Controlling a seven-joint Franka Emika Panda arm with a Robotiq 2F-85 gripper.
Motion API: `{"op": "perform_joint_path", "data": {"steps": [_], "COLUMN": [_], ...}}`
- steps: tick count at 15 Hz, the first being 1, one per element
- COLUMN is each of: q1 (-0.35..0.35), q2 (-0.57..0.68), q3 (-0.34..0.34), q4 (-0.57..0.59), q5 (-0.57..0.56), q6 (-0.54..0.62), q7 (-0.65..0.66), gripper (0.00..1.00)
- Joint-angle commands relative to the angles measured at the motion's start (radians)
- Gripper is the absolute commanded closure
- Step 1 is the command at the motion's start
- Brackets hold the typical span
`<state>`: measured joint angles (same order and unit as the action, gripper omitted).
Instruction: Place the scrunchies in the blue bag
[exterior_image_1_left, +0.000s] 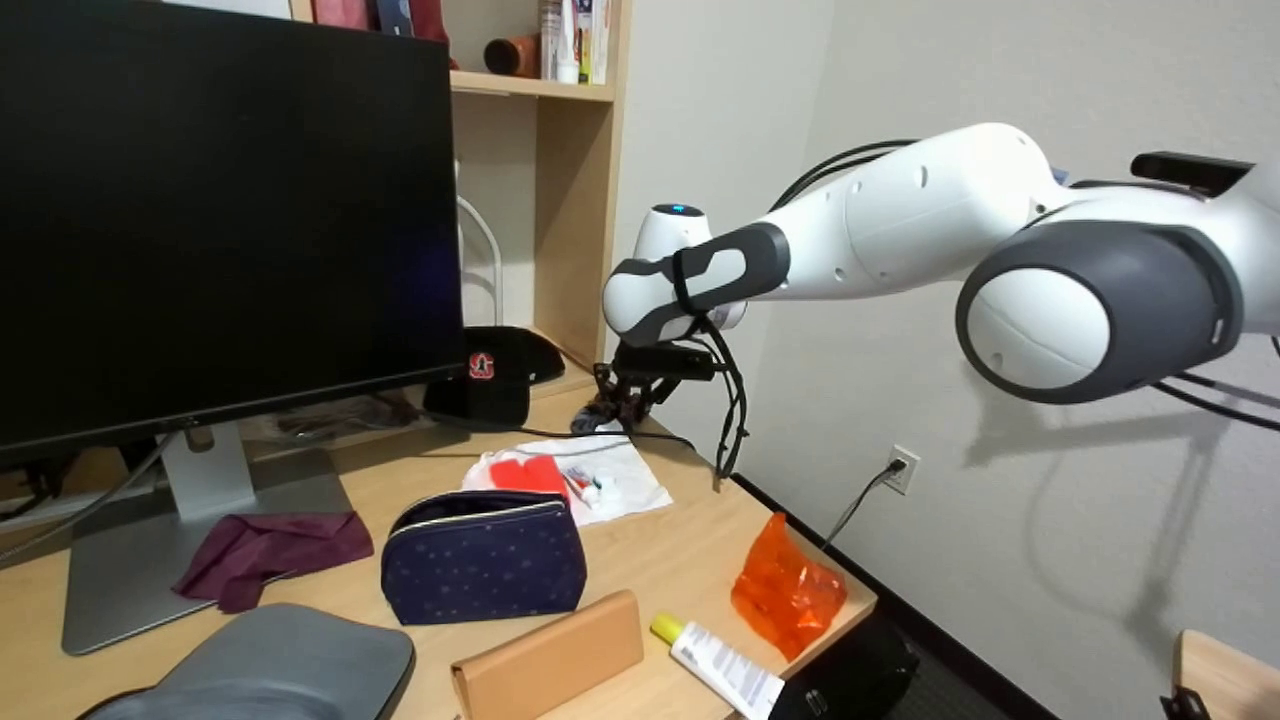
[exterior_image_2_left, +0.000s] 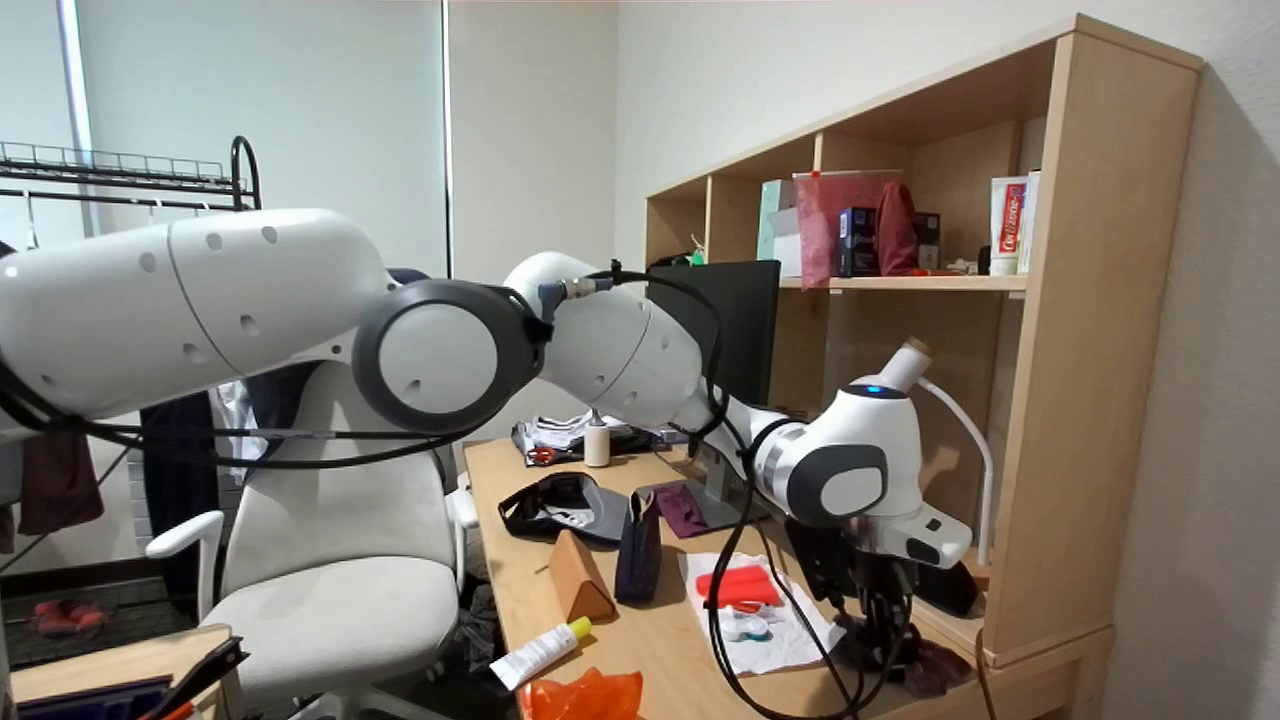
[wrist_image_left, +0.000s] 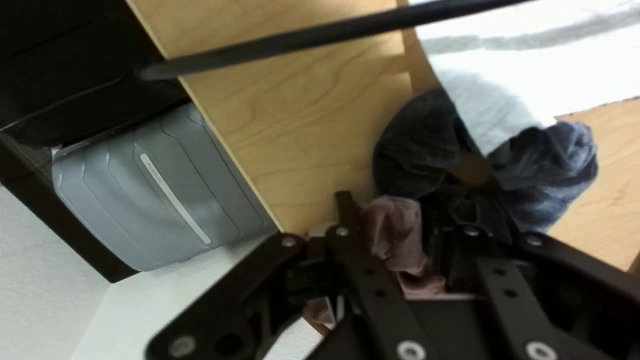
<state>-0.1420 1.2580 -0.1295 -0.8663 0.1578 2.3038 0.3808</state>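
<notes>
Placing outstanding: dark scrunchie (wrist_image_left: 422, 150) and pinkish scrunchie (wrist_image_left: 395, 227) sit outside the navy pouch (exterior_image_1_left: 485, 560), its contents unseen. End effector (wrist_image_left: 407, 212) at them; grip cannot be confirmed.

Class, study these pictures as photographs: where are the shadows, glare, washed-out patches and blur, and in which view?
In an exterior view, the robot arm casts soft shadows on the wall, and the orange packet catches shiny glints; in the wrist view, the white sheet is washed out, the black cable looks blurred, and the dim fingers partly blend into the dark scrunchie.
</notes>
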Motion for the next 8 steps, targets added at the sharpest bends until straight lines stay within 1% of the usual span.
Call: {"op": "perform_joint_path", "data": {"steps": [1, 5, 6, 7, 8], "q1": [-0.018, -0.013, -0.011, -0.009, -0.011], "q2": [0.008, -0.012, -0.022, -0.03, -0.047], "q3": [0.025, 0.028, 0.026, 0.025, 0.028], "q4": [0.024, 0.005, -0.005, -0.011, -0.026], "q5": [0.012, 0.01, 0.009, 0.008, 0.013], "q6": [-0.009, 0.005, 0.015, 0.02, 0.031], "q7": [-0.037, -0.038, -0.034, -0.03, -0.029], "gripper": [0.89, 0.96, 0.91, 0.93, 0.9]}}
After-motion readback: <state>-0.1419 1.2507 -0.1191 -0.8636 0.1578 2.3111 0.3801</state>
